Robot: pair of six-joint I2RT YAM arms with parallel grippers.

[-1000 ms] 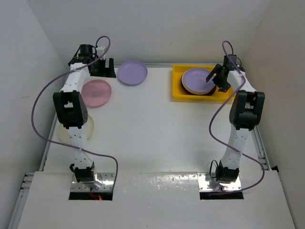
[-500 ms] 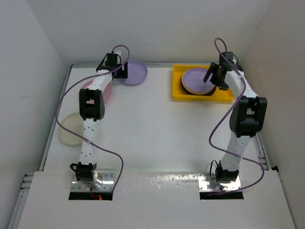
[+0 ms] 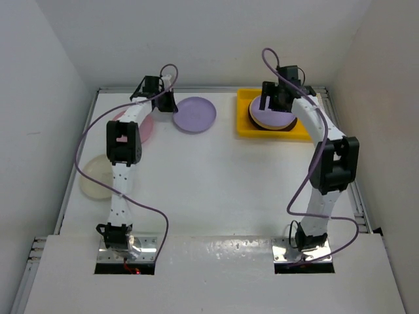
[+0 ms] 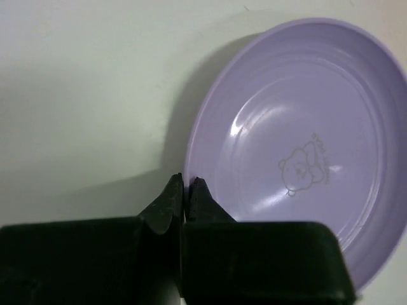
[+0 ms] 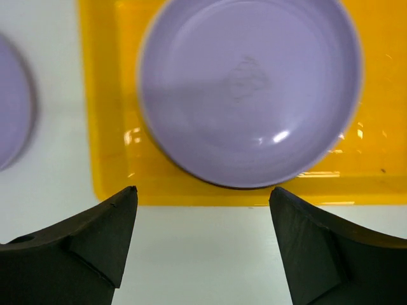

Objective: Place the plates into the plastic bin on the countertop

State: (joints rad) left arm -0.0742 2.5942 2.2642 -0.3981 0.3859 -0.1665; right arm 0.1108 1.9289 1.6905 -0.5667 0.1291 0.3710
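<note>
Left tool (image 4: 184,190) pinches rim of glossy round lilac plate (image 4: 299,159).

the shallow yellow plastic bin (image 3: 243,125) on the white bench (image 3: 216,183) holds a stack of plates (image 3: 272,112) topped by a lilac one. just left of the bin lies a second lilac plate (image 4: 299,159) with a bear print, its rim pinched in the left hand (image 4: 184,185). further left of the bin is a pink plate (image 3: 141,127), and well left of the bin and nearer, a cream plate (image 3: 97,178).

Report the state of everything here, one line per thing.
left gripper, shut on lilac plate rim
lilac plate, gripped at rim, outside yellow bin
right gripper, open and empty
yellow bin, holds stacked plates
top stacked plate, lilac, flat in bin
pink plate, flat on countertop
cream plate, flat on countertop
</note>
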